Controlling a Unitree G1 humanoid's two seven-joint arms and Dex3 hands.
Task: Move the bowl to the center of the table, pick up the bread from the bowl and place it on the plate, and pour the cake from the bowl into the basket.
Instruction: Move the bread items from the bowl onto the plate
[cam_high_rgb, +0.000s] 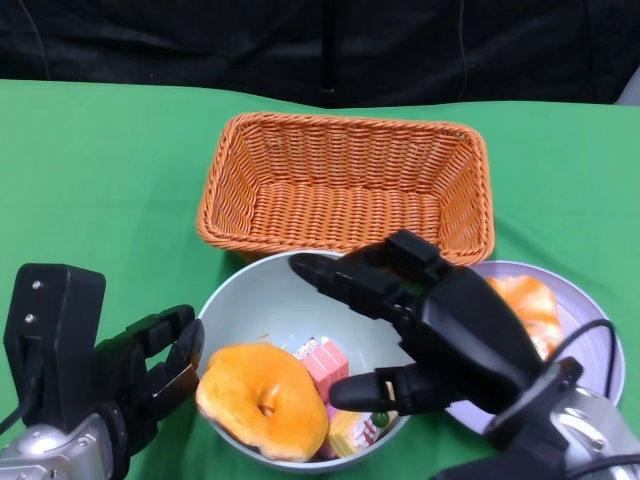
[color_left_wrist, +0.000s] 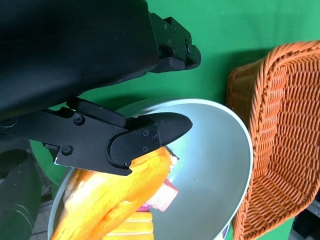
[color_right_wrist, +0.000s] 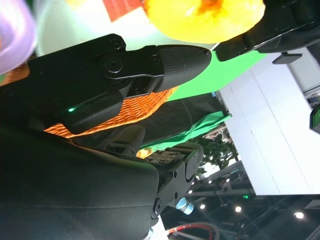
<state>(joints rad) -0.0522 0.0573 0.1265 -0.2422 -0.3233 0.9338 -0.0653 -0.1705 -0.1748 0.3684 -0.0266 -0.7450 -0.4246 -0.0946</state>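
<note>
A pale bowl (cam_high_rgb: 262, 290) stands at the table's near middle. In it lie a ring-shaped orange bread (cam_high_rgb: 262, 398) and pink and yellow cake pieces (cam_high_rgb: 322, 362). My right hand (cam_high_rgb: 440, 320) hovers over the bowl's right side, fingers spread and holding nothing. At the bowl's left rim is my left hand (cam_high_rgb: 150, 370), its fingers apart. The left wrist view shows one of its fingers (color_left_wrist: 145, 137) reaching over the rim above the bread (color_left_wrist: 115, 195). An orange wicker basket (cam_high_rgb: 340, 125) sits empty just behind the bowl. To the right, a lilac plate (cam_high_rgb: 590, 320) carries another orange bread (cam_high_rgb: 525, 305).
Green cloth covers the table; a dark backdrop runs along its far edge. Bowl, basket and plate stand close together, the basket's front wall almost touching the bowl's far rim. Open cloth lies to the left of the basket and bowl.
</note>
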